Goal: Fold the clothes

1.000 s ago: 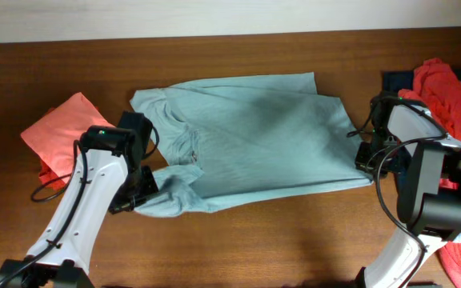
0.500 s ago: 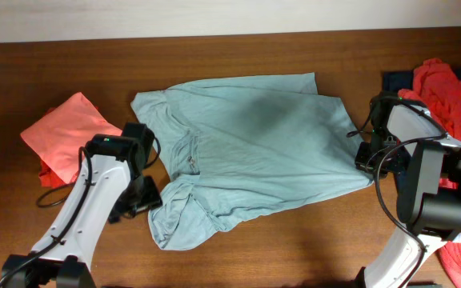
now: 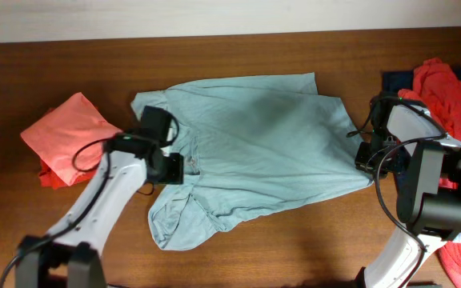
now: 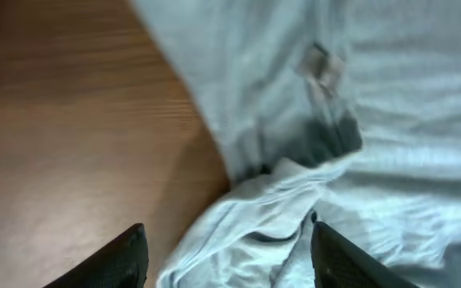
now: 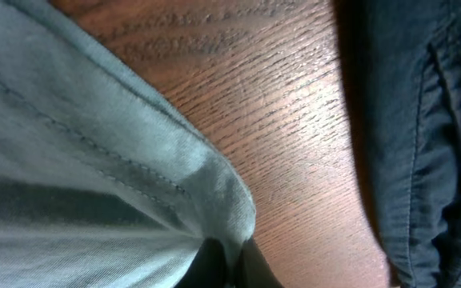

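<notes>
The pale grey-blue shirt lies spread across the middle of the table, its left sleeve bunched toward the front. My left gripper hovers open by the collar. In the left wrist view its gripper has nothing held, and rumpled shirt fabric lies below the two dark fingertips. My right gripper is shut on the shirt's right edge. In the right wrist view the hem runs into the closed right gripper.
A coral-red garment lies at the left, beside the left arm. An orange-red pile and a dark navy garment sit at the right edge, the navy fabric close to the right gripper. Bare wood shows front and back.
The left gripper opened and let go of the sleeve, then moved up and right toward the collar. The sleeve fell in a bunch at the front left. The right arm stayed put.
</notes>
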